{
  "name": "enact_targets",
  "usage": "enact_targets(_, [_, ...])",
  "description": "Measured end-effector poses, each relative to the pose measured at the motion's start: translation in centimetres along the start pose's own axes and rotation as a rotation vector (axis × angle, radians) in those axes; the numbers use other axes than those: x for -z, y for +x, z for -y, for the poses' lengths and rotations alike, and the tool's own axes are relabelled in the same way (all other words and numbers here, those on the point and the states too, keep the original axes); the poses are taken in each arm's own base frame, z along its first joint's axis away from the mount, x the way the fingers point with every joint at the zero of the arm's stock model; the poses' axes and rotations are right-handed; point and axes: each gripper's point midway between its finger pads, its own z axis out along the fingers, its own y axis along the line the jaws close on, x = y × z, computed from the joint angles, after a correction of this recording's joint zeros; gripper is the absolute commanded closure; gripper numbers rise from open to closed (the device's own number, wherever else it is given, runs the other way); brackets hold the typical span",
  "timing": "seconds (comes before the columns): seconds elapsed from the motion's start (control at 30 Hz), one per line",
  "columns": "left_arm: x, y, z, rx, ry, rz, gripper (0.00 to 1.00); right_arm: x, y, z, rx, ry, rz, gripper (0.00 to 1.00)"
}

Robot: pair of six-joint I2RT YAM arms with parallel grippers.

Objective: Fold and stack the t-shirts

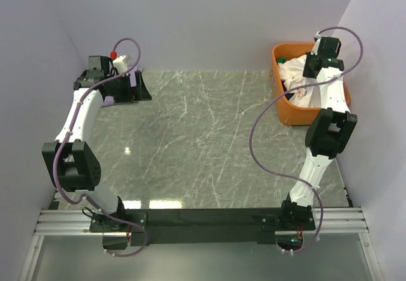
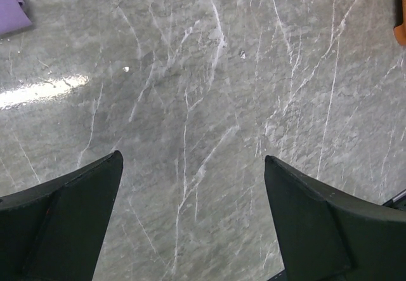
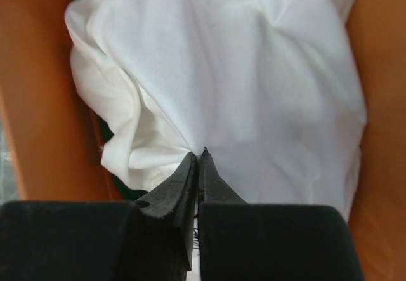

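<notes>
A crumpled white t-shirt (image 3: 254, 71) fills the orange tub (image 3: 32, 103). My right gripper (image 3: 198, 154) is shut, pinching a fold of this white cloth between its fingertips. A strip of green t-shirt (image 3: 130, 192) shows under the white one. From above, the right gripper (image 1: 311, 71) reaches down into the tub (image 1: 283, 113) over the white t-shirt (image 1: 293, 71). My left gripper (image 1: 136, 85) hovers at the far left of the table, open, with only bare marble between its fingers (image 2: 76, 224). A corner of a lavender t-shirt (image 2: 11, 8) lies beside it.
The tub stands at the table's far right corner, against the right wall. Its orange edge (image 2: 399, 21) shows at the right of the left wrist view. Walls close in the left, back and right sides. The grey marble tabletop (image 1: 203, 141) spreads between the arms.
</notes>
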Motion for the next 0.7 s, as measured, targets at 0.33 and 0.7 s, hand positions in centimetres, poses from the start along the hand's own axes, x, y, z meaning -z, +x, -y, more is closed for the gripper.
enact_targets(0.33, [-0.1,0.0,0.5,0.010,0.031,-0.003,0.00,8.2,-5.9,-0.9,-0.091,-0.063,0.176,1.00])
enact_targets(0.7, [-0.2,-0.2,1.0,0.025,0.064,0.000,0.01,20.9,-11.9,-2.9,-0.174,-0.164,0.426,1.00])
